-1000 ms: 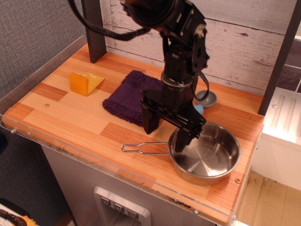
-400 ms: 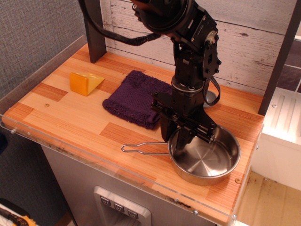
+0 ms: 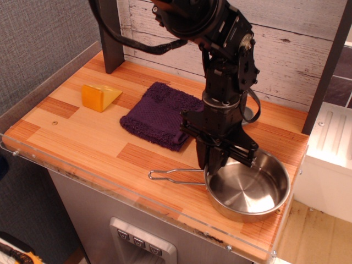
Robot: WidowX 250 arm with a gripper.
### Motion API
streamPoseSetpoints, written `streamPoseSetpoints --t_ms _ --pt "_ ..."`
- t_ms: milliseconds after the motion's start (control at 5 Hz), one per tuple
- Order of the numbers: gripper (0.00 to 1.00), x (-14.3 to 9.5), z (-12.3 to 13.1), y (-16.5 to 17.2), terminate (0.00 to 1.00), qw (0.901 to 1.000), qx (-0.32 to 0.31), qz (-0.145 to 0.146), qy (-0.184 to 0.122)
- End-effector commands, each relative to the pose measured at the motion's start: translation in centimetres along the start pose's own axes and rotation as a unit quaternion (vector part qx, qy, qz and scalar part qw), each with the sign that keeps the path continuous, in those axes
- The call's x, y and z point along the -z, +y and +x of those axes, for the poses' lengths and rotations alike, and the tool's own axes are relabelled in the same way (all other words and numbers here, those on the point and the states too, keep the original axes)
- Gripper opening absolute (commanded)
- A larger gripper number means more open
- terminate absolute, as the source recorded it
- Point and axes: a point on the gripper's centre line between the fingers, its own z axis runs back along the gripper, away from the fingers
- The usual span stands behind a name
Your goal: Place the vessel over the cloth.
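The vessel (image 3: 250, 192), a shiny round steel pan with a thin wire-loop handle (image 3: 170, 176) pointing left, sits at the front right of the wooden table. The cloth (image 3: 157, 113), a dark purple folded towel, lies flat to the pan's left and further back, with nothing on it. My gripper (image 3: 214, 164) points straight down at the pan's left rim, where the handle joins. Its fingers are closed together on that rim. The black arm hides the cloth's right edge.
A yellow wedge (image 3: 100, 96) lies at the back left. A small grey scoop (image 3: 248, 115) is mostly hidden behind the arm. A dark post (image 3: 110, 38) stands at the back left corner. A clear guard strip (image 3: 137, 201) runs along the front edge.
The fingers stood apart astride the pan's left rim and have closed on it. The pan and its handle have shifted slightly to the right.
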Motion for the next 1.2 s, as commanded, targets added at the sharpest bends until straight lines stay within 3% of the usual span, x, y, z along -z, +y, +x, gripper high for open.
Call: streamPoseSetpoints --t_ms 0,200,400,800,1000 --pt "0.0 -7.4 0.4 1.1 0.0 0.9952 -0.035 -0.035 -0.084" --pt "0.0 -10.3 0.2 4.1 0.0 0.9925 -0.043 -0.019 -0.113" --pt "0.0 -10.6 0.7 7.9 0.0 0.9921 -0.057 0.003 -0.112" --pt "0.0 -8.2 0.9 14.5 0.0 0.995 -0.061 0.027 -0.075" --pt "0.0 -6.6 1.1 15.9 0.0 0.9949 -0.079 0.016 -0.061"
